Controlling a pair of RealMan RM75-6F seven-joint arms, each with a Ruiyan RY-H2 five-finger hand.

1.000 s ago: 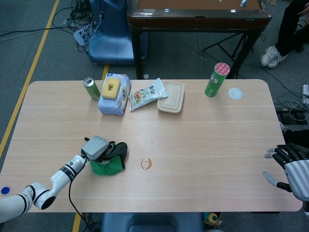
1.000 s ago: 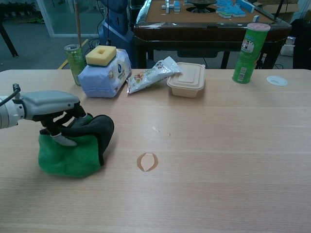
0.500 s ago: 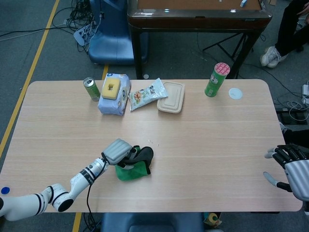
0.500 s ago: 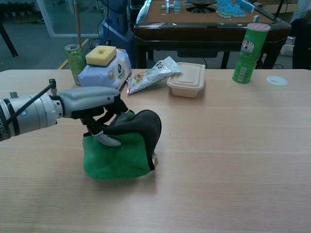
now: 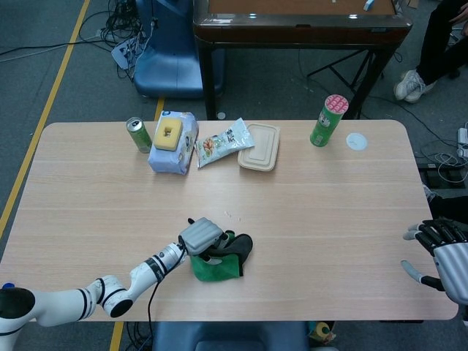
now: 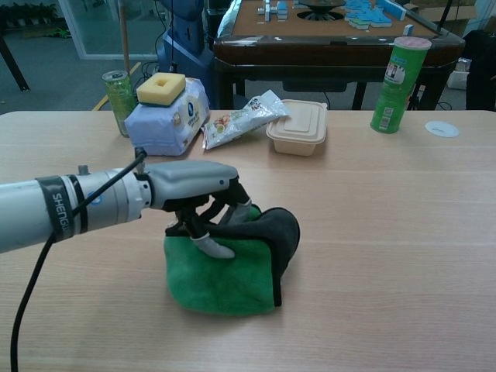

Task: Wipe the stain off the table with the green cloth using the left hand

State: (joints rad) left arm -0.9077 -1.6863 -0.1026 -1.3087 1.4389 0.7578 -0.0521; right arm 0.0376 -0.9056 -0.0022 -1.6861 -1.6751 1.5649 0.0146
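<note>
1. Head view: the left hand (image 5: 201,236) presses the bunched green cloth (image 5: 218,264) on the table (image 5: 329,219). In the last second hand and cloth have slid rightward from the table's left part across the spot where the ring-shaped stain lay; the stain is now hidden under the cloth. The right hand (image 5: 441,248) hangs at the table's right edge, fingers spread, holding nothing.

2. Chest view: the left hand (image 6: 203,203) has its fingers (image 6: 213,246) curled down onto the green cloth (image 6: 225,275), a dark fold bunched to its right. The stain is probably being rubbed, though whether it has lifted cannot be told.
</note>
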